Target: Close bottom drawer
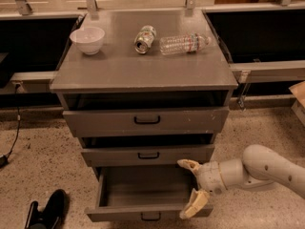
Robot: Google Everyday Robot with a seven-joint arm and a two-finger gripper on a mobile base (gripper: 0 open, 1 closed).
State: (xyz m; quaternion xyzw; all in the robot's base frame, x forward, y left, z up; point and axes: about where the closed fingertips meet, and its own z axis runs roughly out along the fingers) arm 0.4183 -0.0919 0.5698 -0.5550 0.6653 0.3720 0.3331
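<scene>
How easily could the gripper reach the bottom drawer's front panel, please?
Probably easily: the open gripper hangs at the right front corner of the pulled-out bottom drawer, and nothing shows between them.

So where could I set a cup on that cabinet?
The front half of the cabinet top, ahead of the bowl, can and water bottle, is bare. The back strip is bare as well. The open bottom drawer looks empty too, but the gripper sits open at its right front corner.
</scene>
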